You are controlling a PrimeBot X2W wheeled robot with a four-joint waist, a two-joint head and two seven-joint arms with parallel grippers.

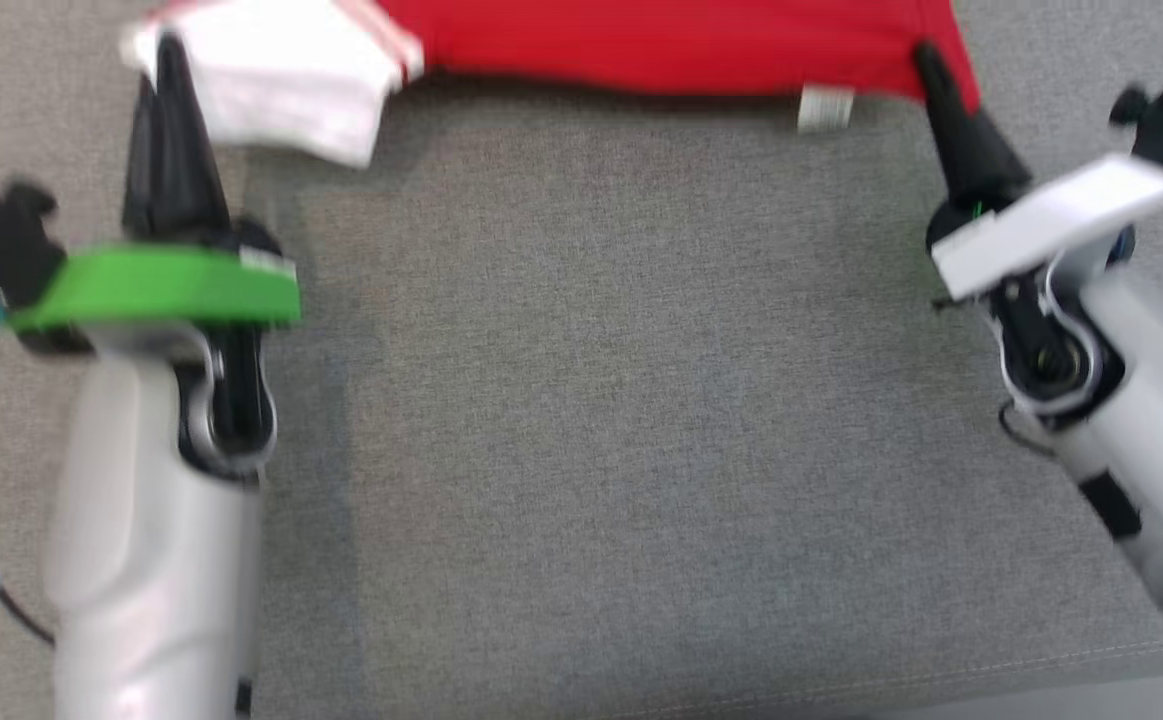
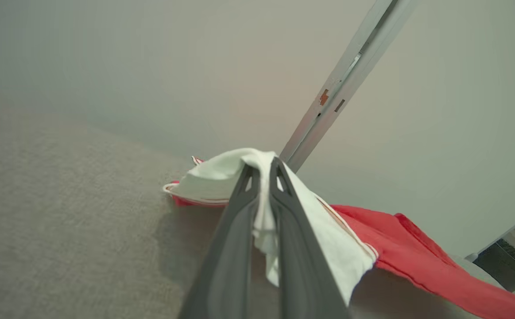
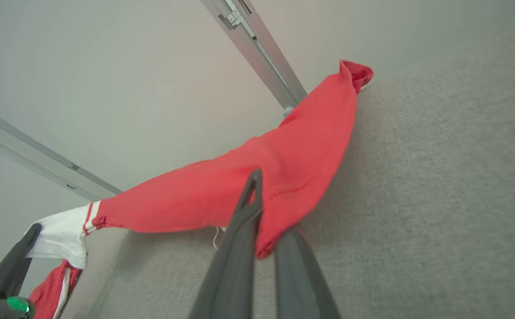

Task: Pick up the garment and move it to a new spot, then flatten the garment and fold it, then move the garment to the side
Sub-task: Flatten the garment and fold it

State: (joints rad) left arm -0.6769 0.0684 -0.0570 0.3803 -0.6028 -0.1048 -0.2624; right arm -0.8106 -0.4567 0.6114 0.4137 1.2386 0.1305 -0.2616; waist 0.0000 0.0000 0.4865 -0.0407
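Red garment (image 1: 661,45) held taut: left gripper (image 1: 163,58) clamped on its white sleeve (image 1: 281,75), right gripper (image 1: 926,60) clamped on a red corner; likely to spread it flat before folding.

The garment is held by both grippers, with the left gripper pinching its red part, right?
No. The left gripper pinches the white sleeve of the garment, not its red part; the left wrist view shows it. The right gripper holds it too.
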